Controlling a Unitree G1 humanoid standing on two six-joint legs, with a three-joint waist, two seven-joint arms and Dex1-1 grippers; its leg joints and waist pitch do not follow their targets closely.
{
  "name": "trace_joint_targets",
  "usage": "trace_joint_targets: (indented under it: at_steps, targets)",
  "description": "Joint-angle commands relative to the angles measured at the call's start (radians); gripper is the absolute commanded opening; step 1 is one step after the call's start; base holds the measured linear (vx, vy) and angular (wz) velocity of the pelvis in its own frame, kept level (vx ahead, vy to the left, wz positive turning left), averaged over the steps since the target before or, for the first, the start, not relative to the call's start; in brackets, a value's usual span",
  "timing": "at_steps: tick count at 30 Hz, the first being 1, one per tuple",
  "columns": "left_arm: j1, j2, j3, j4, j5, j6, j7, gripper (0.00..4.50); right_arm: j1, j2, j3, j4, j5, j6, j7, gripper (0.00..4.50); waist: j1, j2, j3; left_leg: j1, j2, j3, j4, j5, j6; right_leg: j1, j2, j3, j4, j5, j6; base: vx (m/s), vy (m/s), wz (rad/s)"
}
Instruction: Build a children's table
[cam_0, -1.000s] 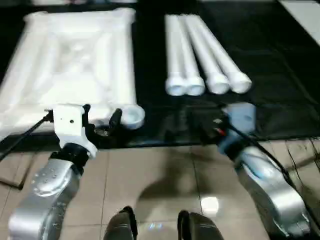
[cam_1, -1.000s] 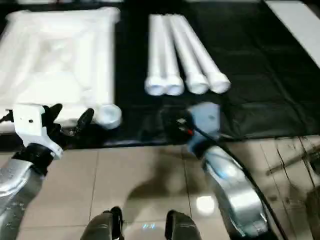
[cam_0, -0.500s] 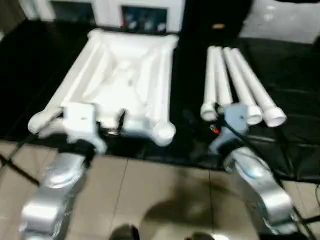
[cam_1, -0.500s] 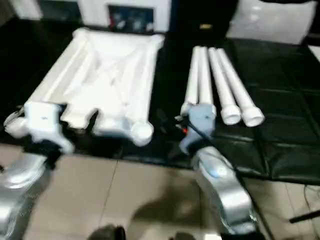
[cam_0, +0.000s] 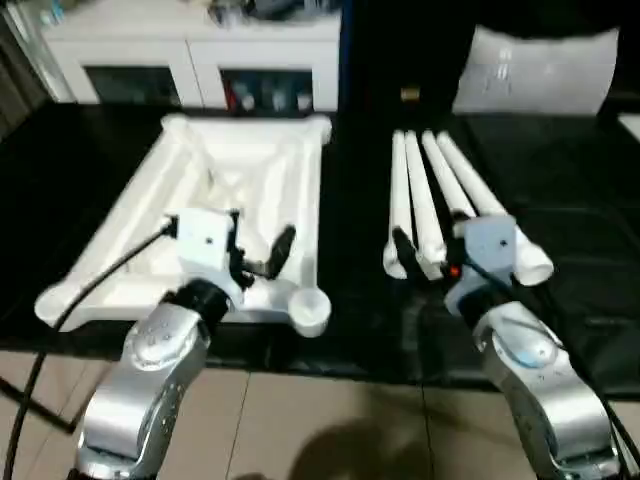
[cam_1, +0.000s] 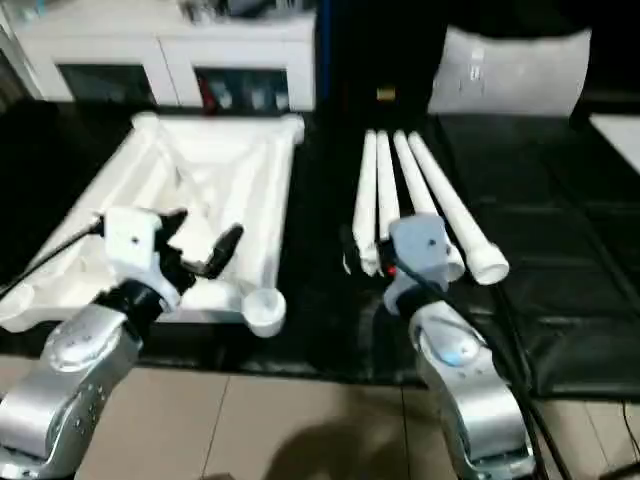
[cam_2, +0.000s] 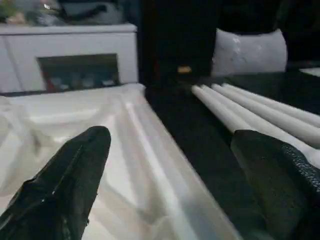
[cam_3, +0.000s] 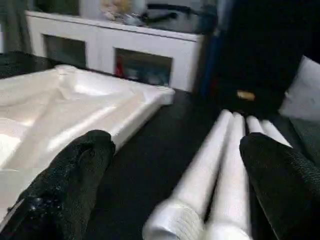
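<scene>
The children's table top (cam_0: 250, 165) lies upside down on the black padded surface at the left, ribs up, with a round corner socket (cam_0: 309, 311) at its near right corner. Several white legs (cam_0: 440, 200) lie side by side to the right, flared ends toward me. My left gripper (cam_0: 258, 240) hovers open over the top's near rim, and the rim shows between its black fingers (cam_2: 75, 175). My right gripper (cam_3: 177, 145) is open just above the legs' near ends (cam_3: 172, 220), with nothing between its fingers.
A white cabinet (cam_0: 190, 50) stands behind the black surface, with a pale cushion (cam_0: 535, 65) at the back right. Tiled floor (cam_0: 330, 420) runs along the near edge. A black cable (cam_0: 90, 290) trails from my left wrist.
The camera has tilted up, so the whole picture shifted. Both arms have reached forward from the mat's near edge, the left over the table top's rim, the right to the leg ends. Both stayed open.
</scene>
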Motion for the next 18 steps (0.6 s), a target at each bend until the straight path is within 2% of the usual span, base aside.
trace_joint_targets:
  at_steps: [1,2,3,4,5,6,7,8,9,10,11,12,13,14,15,16,17,18]
  targets:
    - [0.004,0.007,0.017,0.019,0.005,0.004,-0.001,4.41,-0.022,-0.009,0.009,0.000,0.014,-0.012,0.032,4.50,-0.043,0.010,-0.038,0.087,0.108,-0.076,-0.149,-0.588,-0.033,-0.034,-0.029,0.011,-0.068,-0.390,-0.153,0.061,0.100,0.02]
    - [0.004,0.009,0.017,0.021,0.006,0.003,-0.015,4.41,-0.032,-0.017,0.012,0.008,0.033,-0.028,0.062,4.50,-0.059,0.013,-0.047,0.101,0.127,-0.114,-0.188,-0.623,-0.015,-0.034,-0.025,0.002,-0.008,-0.160,-0.128,0.054,0.090,0.03]
    - [0.002,0.016,0.014,0.025,0.008,0.002,-0.029,4.41,-0.039,-0.024,0.015,0.013,0.047,-0.041,0.088,4.50,-0.069,0.009,-0.054,0.122,0.126,-0.123,-0.190,-0.540,0.064,-0.052,-0.034,-0.003,0.008,-0.040,-0.081,0.073,0.059,-0.01]
    - [-0.001,0.021,0.012,0.031,0.008,0.001,-0.041,4.41,-0.044,-0.027,0.018,0.017,0.051,-0.042,0.102,4.50,-0.075,-0.004,-0.053,0.123,0.124,-0.120,-0.185,-0.492,0.116,-0.057,-0.041,-0.002,0.006,-0.013,-0.062,0.073,0.059,-0.01]
    - [-0.005,0.032,0.009,0.037,0.011,0.005,-0.051,4.41,-0.048,-0.029,0.022,0.021,0.052,-0.047,0.113,4.50,-0.078,-0.008,-0.050,0.116,0.117,-0.112,-0.182,-0.454,0.155,-0.054,-0.050,0.001,-0.001,-0.001,-0.049,0.083,0.008,0.03]
    - [-0.012,0.045,0.004,0.047,0.012,0.007,-0.067,4.41,-0.056,-0.038,0.031,0.029,0.038,-0.068,0.125,4.50,-0.074,-0.030,-0.049,0.086,0.083,-0.071,-0.160,-0.388,0.186,-0.033,-0.083,0.022,-0.057,0.015,-0.069,0.076,-0.020,0.05]
    - [-0.019,0.060,-0.002,0.055,0.011,0.013,-0.087,4.41,-0.062,-0.040,0.035,0.035,0.036,-0.074,0.142,4.50,-0.047,-0.053,-0.058,-0.007,0.022,0.001,-0.102,-0.259,0.160,0.060,-0.137,0.077,-0.118,-0.021,-0.154,0.076,-0.020,0.05]
    - [-0.027,0.078,-0.008,0.063,0.002,0.019,-0.117,4.41,-0.067,-0.044,0.039,0.042,0.036,-0.077,0.160,4.50,-0.021,-0.072,-0.076,-0.060,0.016,0.005,-0.044,-0.065,0.144,0.111,-0.176,0.114,-0.140,-0.101,-0.185,0.060,-0.025,0.00]
    - [-0.032,0.089,-0.011,0.068,-0.005,0.022,-0.136,4.41,-0.071,-0.045,0.041,0.047,0.037,-0.078,0.173,4.50,-0.011,-0.064,-0.080,-0.067,0.032,-0.003,-0.046,0.012,0.136,0.111,-0.185,0.116,-0.131,-0.073,-0.201,0.059,-0.019,-0.06]
    - [-0.038,0.107,-0.018,0.073,-0.015,0.027,-0.171,4.41,-0.075,-0.050,0.045,0.050,0.042,-0.039,0.182,4.50,-0.011,-0.051,-0.093,-0.060,0.041,-0.008,-0.080,0.180,0.139,0.085,-0.122,0.078,-0.073,0.175,-0.213,0.059,-0.019,-0.06]
    - [-0.054,0.155,-0.034,0.081,-0.028,0.032,-0.246,4.41,-0.084,-0.088,0.074,0.063,0.019,0.023,0.205,4.50,-0.017,-0.041,-0.101,-0.009,0.052,-0.022,-0.084,0.359,0.157,0.038,-0.076,0.051,-0.032,0.419,-0.217,0.066,-0.003,0.01]
    - [-0.059,0.169,-0.037,0.084,-0.030,0.034,-0.266,4.41,-0.087,-0.099,0.082,0.069,0.016,0.034,0.215,4.50,-0.019,-0.037,-0.111,0.007,0.056,-0.034,-0.073,0.480,0.168,0.026,-0.067,0.047,-0.013,0.525,-0.206,0.099,0.004,0.03]
    - [-0.067,0.186,-0.043,0.093,-0.027,0.030,-0.289,4.41,-0.085,-0.110,0.086,0.074,0.025,0.040,0.236,4.50,-0.014,-0.030,-0.112,0.034,0.067,-0.046,-0.059,0.656,0.171,-0.007,-0.069,0.049,-0.006,0.589,-0.186,0.099,0.004,0.03]
    - [-0.085,0.219,-0.052,0.118,-0.032,0.037,-0.345,4.41,-0.082,-0.137,0.096,0.082,0.044,0.044,0.284,4.50,0.002,-0.028,-0.107,0.040,0.069,-0.039,-0.055,0.690,0.153,-0.025,-0.081,0.058,-0.015,0.565,-0.177,0.106,0.011,0.04]
    - [-0.086,0.221,-0.053,0.119,-0.032,0.038,-0.348,4.41,-0.081,-0.139,0.096,0.082,0.045,0.044,0.287,4.50,0.008,-0.025,-0.101,0.027,0.059,-0.030,-0.060,0.637,0.140,-0.017,-0.085,0.061,-0.021,0.533,-0.182,0.063,0.008,0.02]
    - [-0.092,0.232,-0.056,0.127,-0.034,0.040,-0.366,4.41,-0.080,-0.148,0.100,0.084,0.049,0.047,0.301,4.50,0.026,-0.030,-0.098,0.008,0.054,-0.014,-0.074,0.465,0.106,0.001,-0.093,0.064,-0.031,0.471,-0.192,0.063,0.008,0.02]
    - [-0.107,0.266,-0.069,0.156,-0.020,0.013,-0.423,4.41,-0.078,-0.165,0.102,0.089,0.053,0.042,0.327,4.50,0.033,-0.028,-0.089,0.001,0.062,-0.011,-0.089,0.297,0.076,0.004,-0.097,0.064,-0.039,0.389,-0.211,0.000,0.000,0.00]
    - [-0.114,0.274,-0.073,0.168,-0.019,0.007,-0.439,4.26,-0.078,-0.170,0.102,0.090,0.055,0.039,0.338,4.50,0.035,-0.028,-0.083,-0.001,0.066,-0.010,-0.097,0.217,0.063,0.004,-0.098,0.064,-0.043,0.337,-0.223,-0.073,0.004,-0.02]
